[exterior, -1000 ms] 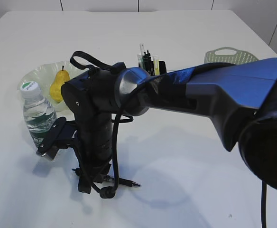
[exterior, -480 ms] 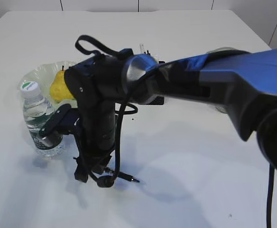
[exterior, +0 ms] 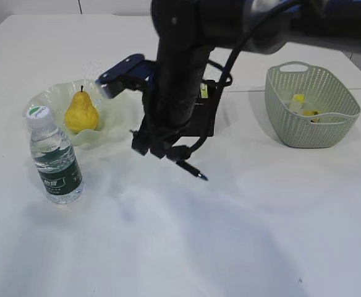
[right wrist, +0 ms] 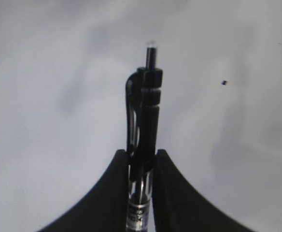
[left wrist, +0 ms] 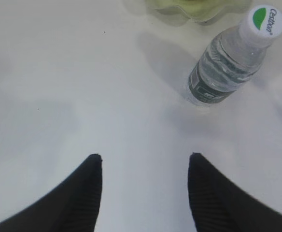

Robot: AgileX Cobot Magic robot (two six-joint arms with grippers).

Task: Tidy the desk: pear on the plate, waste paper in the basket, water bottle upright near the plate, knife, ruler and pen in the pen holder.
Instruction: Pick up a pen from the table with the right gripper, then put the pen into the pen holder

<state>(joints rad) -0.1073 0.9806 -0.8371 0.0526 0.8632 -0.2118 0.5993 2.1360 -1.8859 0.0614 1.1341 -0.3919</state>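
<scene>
1 pen [right wrist: 143, 159] in closed R gripper [right wrist: 142, 157], L gripper [left wrist: 145, 166] open; 1 water bottle [exterior: 52, 159], 1 pear [exterior: 81, 113].

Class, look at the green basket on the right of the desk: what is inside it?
Inside the basket lie crumpled yellow paper scraps. The near wall hides the floor of the basket, so anything lying lower cannot be seen.

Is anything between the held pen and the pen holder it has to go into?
Nothing visible blocks it. The right gripper holds the pen clear of the desk, just in front of the pen holder, which the arm largely hides. The holder already contains items, so the free space inside cannot be judged.
</scene>
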